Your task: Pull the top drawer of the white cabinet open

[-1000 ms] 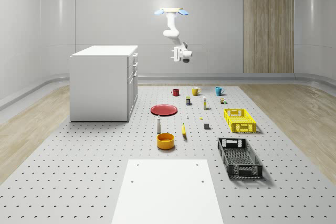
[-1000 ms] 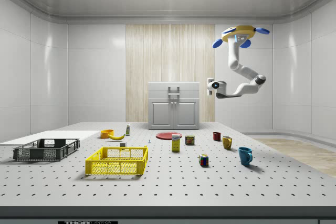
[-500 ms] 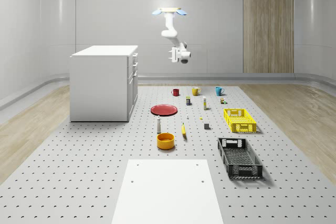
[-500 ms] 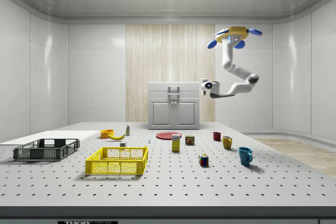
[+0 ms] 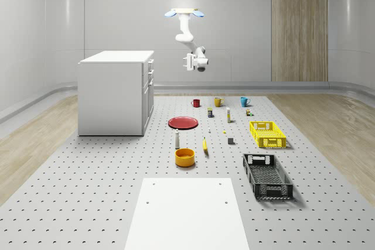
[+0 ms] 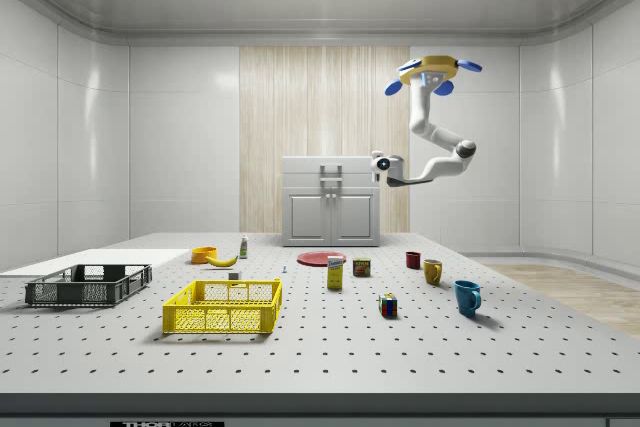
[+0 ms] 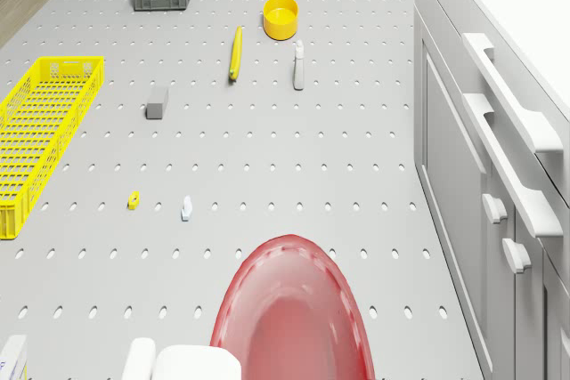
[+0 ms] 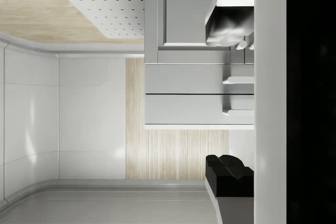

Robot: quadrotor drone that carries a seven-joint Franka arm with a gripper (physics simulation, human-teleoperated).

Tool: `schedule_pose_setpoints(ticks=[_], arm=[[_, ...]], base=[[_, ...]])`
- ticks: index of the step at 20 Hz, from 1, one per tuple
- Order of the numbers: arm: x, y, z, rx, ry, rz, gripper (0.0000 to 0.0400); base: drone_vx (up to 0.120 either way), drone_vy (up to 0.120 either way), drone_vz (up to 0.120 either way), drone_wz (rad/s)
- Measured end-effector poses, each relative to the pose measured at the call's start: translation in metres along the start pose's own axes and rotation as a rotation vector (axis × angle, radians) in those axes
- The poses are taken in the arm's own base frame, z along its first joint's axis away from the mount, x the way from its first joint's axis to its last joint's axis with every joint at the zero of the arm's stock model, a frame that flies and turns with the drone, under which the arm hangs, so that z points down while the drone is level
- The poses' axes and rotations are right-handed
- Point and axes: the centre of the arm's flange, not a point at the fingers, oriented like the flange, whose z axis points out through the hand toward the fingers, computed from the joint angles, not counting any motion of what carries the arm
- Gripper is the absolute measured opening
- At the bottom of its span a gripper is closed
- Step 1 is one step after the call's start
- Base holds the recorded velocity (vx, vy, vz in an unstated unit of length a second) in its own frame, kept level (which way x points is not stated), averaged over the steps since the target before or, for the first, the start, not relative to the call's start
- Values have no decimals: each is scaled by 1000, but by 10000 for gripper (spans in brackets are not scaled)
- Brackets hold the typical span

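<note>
Cabinet (image 5: 114,92) is standing at the table's (image 5: 88,191) far left in the whole-scene view, its top drawer (image 7: 499,86) sitting flush and closed. Drone (image 5: 183,12) is hovering high to the cabinet's right, hand (image 5: 188,62) hanging level with the drawers, well apart from them; fingers (image 8: 229,174) are spread. Red plate (image 5: 183,122) is lying below.
</note>
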Motion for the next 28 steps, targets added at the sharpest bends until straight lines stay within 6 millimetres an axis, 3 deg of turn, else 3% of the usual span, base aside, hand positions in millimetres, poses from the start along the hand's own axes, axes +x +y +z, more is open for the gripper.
schedule_pose_setpoints(ticks=[3,17,28], arm=[[0,0,0,0,0,0,305],[1,1,0,0,0,0,305],[30,30,0,0,0,0,305]], base=[[120,-120,0,0],[120,0,0,0],[120,0,0,0]])
